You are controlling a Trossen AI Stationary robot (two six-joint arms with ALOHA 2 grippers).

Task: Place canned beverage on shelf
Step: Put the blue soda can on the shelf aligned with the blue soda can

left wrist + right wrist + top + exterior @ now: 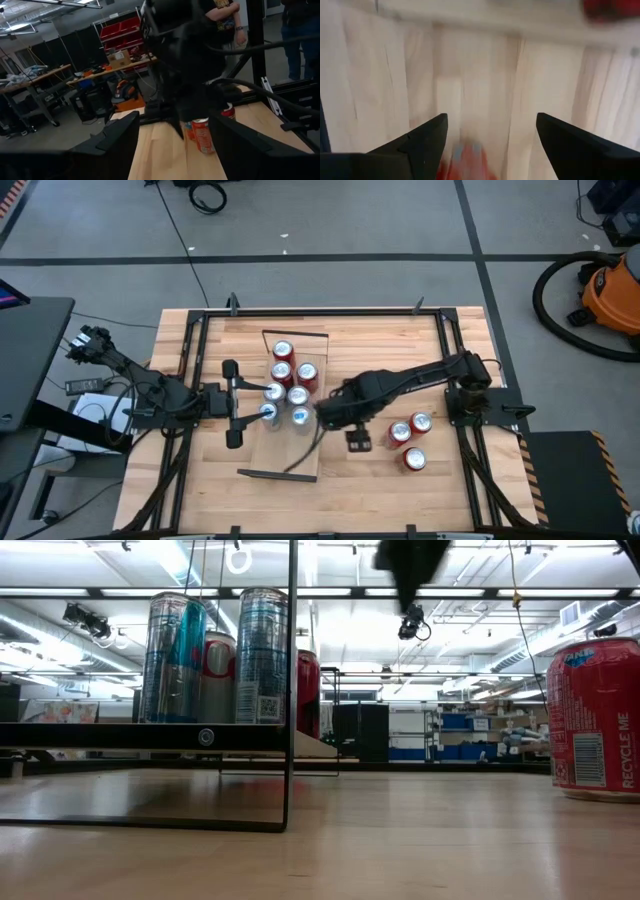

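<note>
The shelf [283, 450] lay mid-desk [400, 490] with seven cans [284, 351] crowded at its far half, its near half bare. The left pincer [232, 402] stood spread wide and empty just beside the shelf's left edge. The right pincer [357, 438], fingers apart and empty, hung over open wood between the shelf and three loose cans [414, 459] near the desk's right edge.

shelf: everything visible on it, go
The shelf is a long light-wood board with thin dark metal rims at both short ends, set mid-table on the plank tabletop and raised on a thin dark frame in the low view. About seven cans stand upright on its far half; the near half is bare. The left pincer sits open at its left edge, and the right pincer is open off to its right.
</note>
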